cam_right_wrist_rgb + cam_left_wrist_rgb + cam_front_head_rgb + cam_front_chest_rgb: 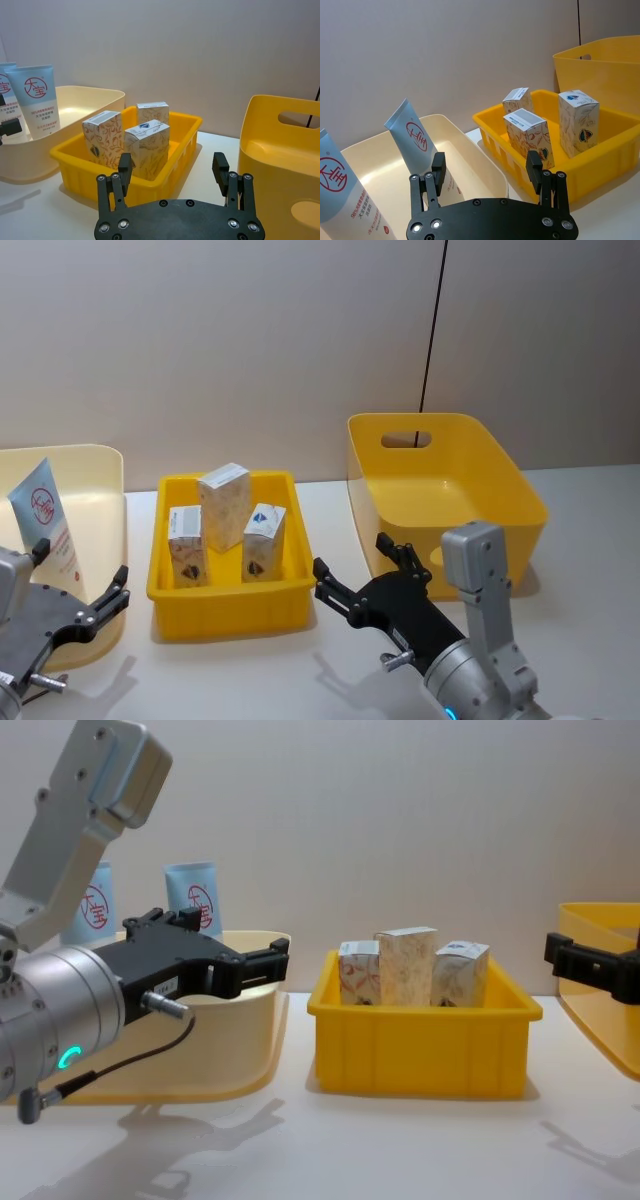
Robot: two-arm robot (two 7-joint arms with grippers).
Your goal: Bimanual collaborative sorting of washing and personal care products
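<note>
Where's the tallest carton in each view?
Head: tallest carton, back middle of the yellow tray.
Left wrist: farthest of the three, partly hidden.
Right wrist: farthest of the three.
Chest: middle of the three.
Shared landmark: the yellow tray.

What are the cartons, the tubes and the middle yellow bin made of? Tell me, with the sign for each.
The cartons are likely printed paperboard with a matte finish, judging by their sharp folded edges and flap tops. The tubes are probably soft plastic with a slight sheen: flat sealed upper end. The middle bin looks like smooth moulded plastic, with even colour and a rounded rim.
</note>
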